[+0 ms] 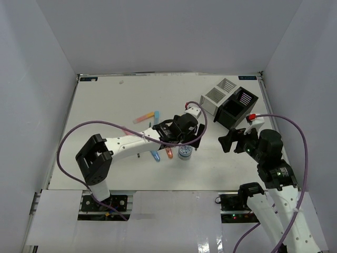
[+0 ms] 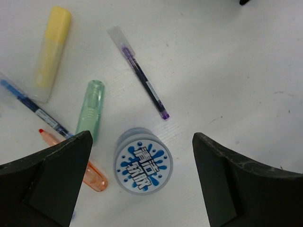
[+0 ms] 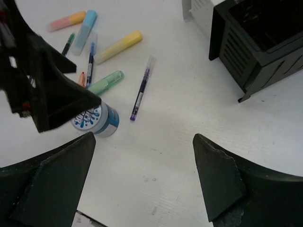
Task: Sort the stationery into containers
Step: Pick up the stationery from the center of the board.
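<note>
The table point(image 1: 105, 105) holds everything, and the longest risk is the trip across it. The black box point(image 3: 265, 42) and the white box point(image 1: 218, 94) touch at the far right, well apart from the pile. Your right gripper point(image 3: 143, 137) hangs open and empty near the black box, between the boxes and the pile. I judge that a carry from the left side could meet that arm unless you move it aside first.

Your left gripper point(image 2: 142, 137) is spread wide and holds nothing. It hovers over the blue-white roll point(image 2: 143, 161), which stands on the table between its fingers. The roll is wide and round. If you come down off centre, one finger may land on its rim or shove it sideways, and a shallow grip could let it slip out.

The green marker point(image 2: 91, 109) lies just beside the roll on the left finger's side. An orange marker point(image 2: 92, 176) runs partly under that finger. Closing low there could pinch or flick either one. A blue pen point(image 2: 33, 106) and the yellow marker point(image 2: 52, 49) lie further out. The purple pen point(image 2: 140, 78) lies beyond the roll, apart from it.
</note>
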Motion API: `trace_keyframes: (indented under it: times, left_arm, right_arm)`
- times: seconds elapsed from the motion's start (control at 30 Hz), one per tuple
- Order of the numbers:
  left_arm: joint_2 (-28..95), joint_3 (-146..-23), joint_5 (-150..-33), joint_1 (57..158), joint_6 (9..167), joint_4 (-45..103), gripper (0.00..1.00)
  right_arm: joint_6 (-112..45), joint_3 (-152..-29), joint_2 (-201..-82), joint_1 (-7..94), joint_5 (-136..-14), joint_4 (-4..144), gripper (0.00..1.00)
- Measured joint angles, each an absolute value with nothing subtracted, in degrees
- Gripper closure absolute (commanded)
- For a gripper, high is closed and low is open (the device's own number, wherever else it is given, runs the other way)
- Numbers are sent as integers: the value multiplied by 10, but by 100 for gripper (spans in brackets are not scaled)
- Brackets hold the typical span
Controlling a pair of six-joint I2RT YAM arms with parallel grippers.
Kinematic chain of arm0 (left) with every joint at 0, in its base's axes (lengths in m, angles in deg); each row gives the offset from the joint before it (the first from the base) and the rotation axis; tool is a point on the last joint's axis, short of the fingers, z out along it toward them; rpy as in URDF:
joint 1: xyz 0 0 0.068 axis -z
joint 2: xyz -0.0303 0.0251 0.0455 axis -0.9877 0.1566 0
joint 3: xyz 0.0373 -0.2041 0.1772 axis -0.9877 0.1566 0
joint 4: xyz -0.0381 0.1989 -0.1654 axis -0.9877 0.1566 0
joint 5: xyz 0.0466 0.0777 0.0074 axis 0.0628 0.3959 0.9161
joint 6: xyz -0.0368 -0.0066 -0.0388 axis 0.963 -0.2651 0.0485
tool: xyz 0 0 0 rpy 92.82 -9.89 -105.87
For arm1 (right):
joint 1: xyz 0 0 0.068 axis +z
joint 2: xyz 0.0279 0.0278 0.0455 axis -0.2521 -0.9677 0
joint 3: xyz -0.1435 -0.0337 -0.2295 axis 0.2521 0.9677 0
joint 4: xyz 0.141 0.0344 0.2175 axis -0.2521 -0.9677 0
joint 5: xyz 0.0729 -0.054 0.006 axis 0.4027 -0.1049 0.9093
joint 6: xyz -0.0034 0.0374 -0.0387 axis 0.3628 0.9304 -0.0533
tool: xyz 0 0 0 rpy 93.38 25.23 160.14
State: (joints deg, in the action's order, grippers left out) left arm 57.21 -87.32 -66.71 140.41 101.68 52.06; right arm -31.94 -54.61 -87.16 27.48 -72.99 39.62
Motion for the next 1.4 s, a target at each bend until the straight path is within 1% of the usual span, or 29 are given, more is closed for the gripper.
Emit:
trace_keyframes:
  times: [0.1, 0.23, 0.37, 0.47, 0.63, 0.77, 0.9, 1.03, 1.2, 1.4]
  left_arm:
    - [538, -867, -667, 1371, 1015, 529, 2]
    - [459, -835, -668, 1281, 1015, 541, 2]
    - [365, -799, -643, 1194, 1011, 564, 2]
    - [294, -774, -624, 1160, 1001, 577, 2]
    - [172, -699, -584, 1103, 976, 573, 2]
    - [98, -629, -570, 1049, 966, 569, 2]
    - [60, -571, -569, 1036, 967, 568, 2]
    - [44, -539, -572, 1036, 970, 574, 2]
    - [17, -532, -573, 1035, 970, 571, 2]
    - [18, -532, -579, 1034, 970, 563, 2]
  right_arm:
    - [-319, -546, -932, 275, -708, 397, 10]
    - [-317, -546, -999, 283, -697, 396, 10]
    - [-315, -546, -1015, 316, -705, 402, 10]
    - [-314, -552, -1041, 357, -721, 410, 10]
    - [-311, -561, -1131, 472, -782, 438, 10]
    - [-304, -575, -1201, 541, -832, 452, 10]
    - [-302, -602, -1260, 590, -880, 466, 10]
    - [-301, -636, -1317, 630, -917, 483, 10]
    - [-300, -664, -1384, 662, -950, 495, 10]
    - [-293, -672, -1425, 679, -965, 496, 10]
